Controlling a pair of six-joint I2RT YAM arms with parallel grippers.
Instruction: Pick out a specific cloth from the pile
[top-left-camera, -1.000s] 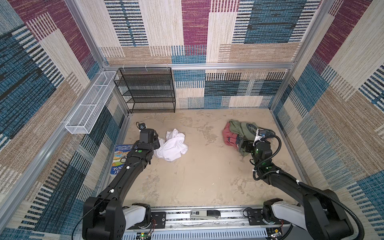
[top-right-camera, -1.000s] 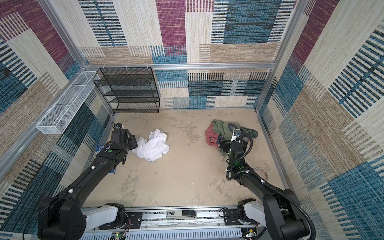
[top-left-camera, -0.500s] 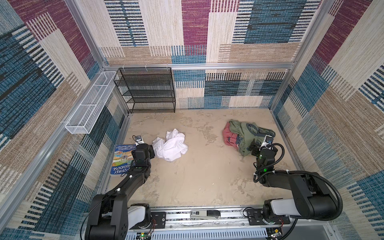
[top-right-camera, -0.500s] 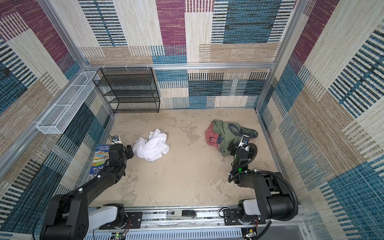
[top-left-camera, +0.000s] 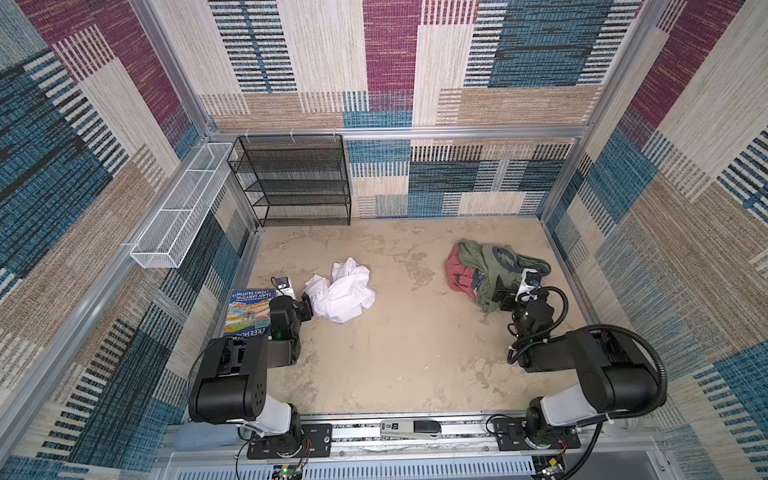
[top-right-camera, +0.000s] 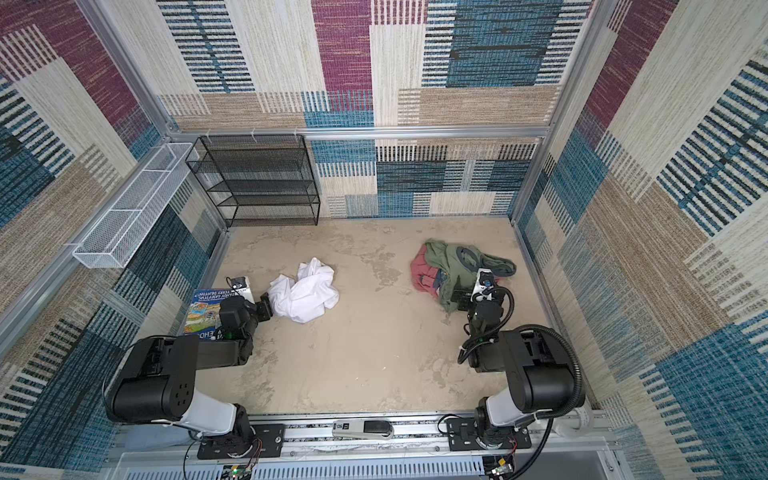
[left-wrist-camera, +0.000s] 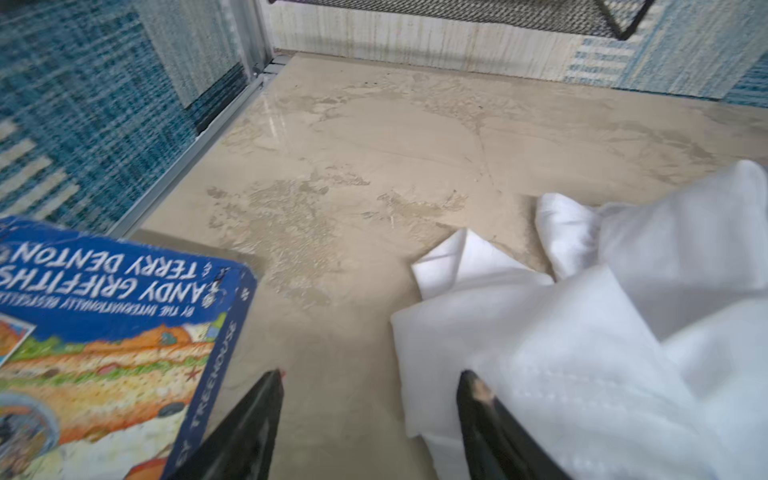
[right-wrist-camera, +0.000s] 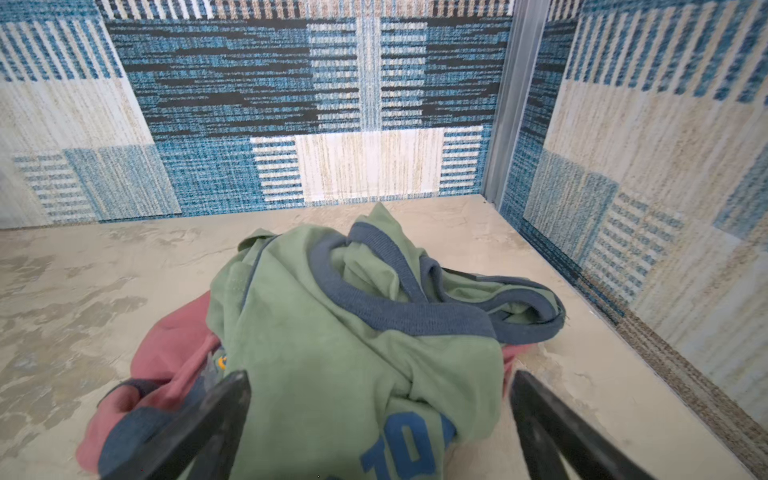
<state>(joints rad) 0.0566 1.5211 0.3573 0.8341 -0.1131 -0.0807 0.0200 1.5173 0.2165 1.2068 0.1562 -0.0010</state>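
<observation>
The cloth (top-left-camera: 343, 293) (top-right-camera: 305, 293) (left-wrist-camera: 582, 340) is a crumpled plain white garment lying alone on the floor, left of centre. My left gripper (top-left-camera: 306, 306) (top-right-camera: 264, 309) (left-wrist-camera: 370, 376) is low at the cloth's near-left edge and open. One fingertip (left-wrist-camera: 471, 384) rests against the white hem; bare floor fills most of the gap. The pile (top-left-camera: 486, 270) (top-right-camera: 451, 266) (right-wrist-camera: 332, 332), olive green over red-pink with blue-grey trim, lies at the right. My right gripper (top-left-camera: 503, 300) (top-right-camera: 462, 297) (right-wrist-camera: 380, 378) is open at the pile's near edge, its fingers on either side of the green garment's lettered fold.
A blue picture book (top-left-camera: 249, 311) (left-wrist-camera: 104, 324) lies flat by the left wall, close to my left gripper. A black mesh shelf (top-left-camera: 297, 183) stands at the back left. A white wire basket (top-left-camera: 178, 208) hangs on the left wall. The right wall (right-wrist-camera: 644, 249) runs close beside the pile.
Both arms have folded back toward the front rail. The left gripper slid down to the cloth's near-left edge. The right gripper stayed at the pile's near edge. Neither garment moved.
</observation>
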